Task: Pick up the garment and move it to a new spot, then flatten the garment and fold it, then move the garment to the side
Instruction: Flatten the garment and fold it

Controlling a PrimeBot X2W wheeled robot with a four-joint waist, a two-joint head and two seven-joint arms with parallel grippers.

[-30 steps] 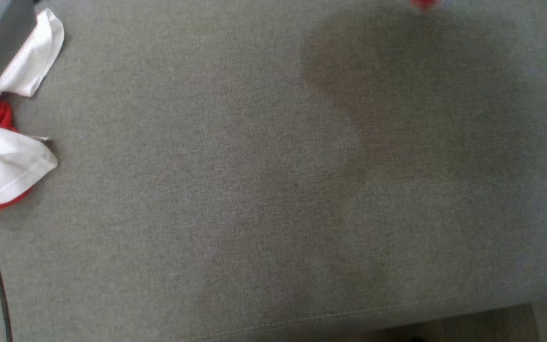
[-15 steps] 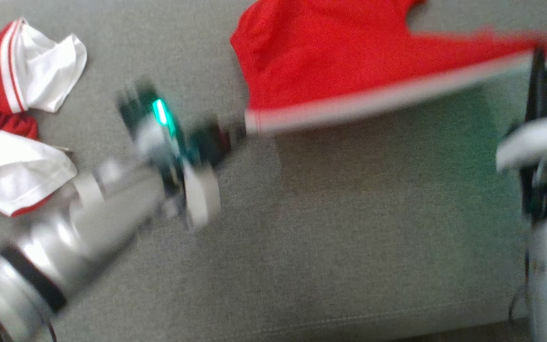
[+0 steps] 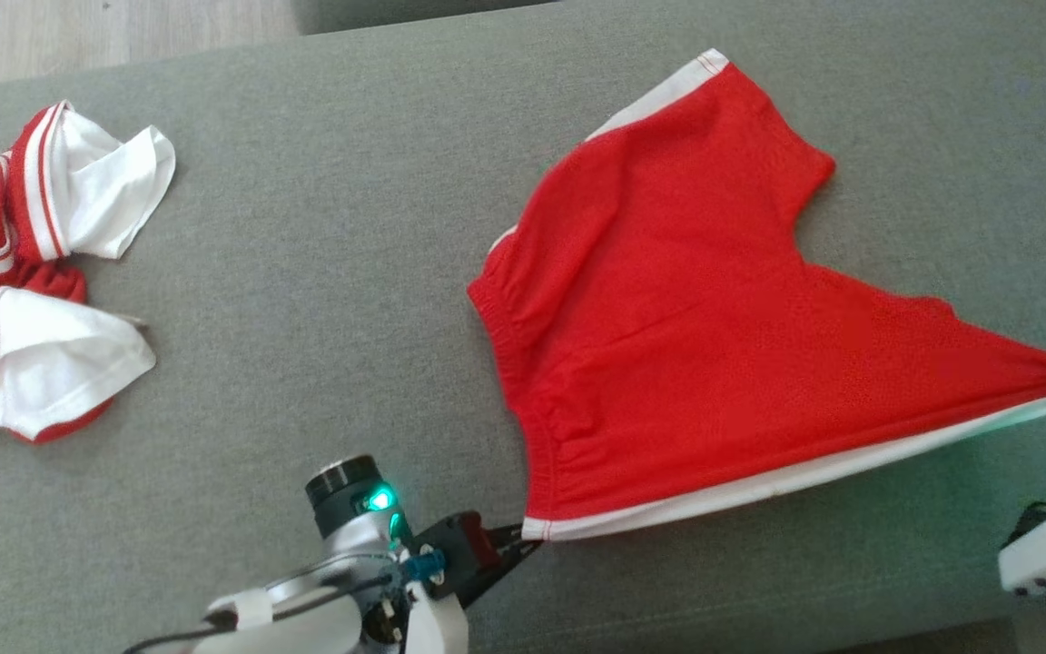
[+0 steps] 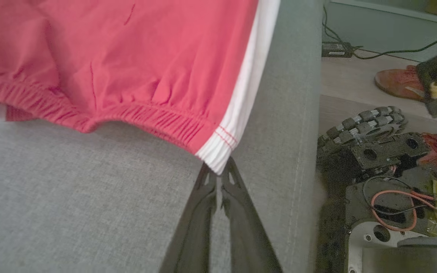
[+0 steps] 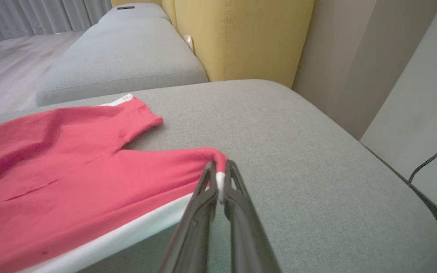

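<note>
Head view: spare clothes left of held shorts

A wide grey cushion of woven fabric stretches before me. A pair of red shorts with white side stripes lies spread on its right half, the far leg flat on the weave. Well apart, at my left, a crumpled heap of red-and-white clothes rests by the cushion's edge.
</note>
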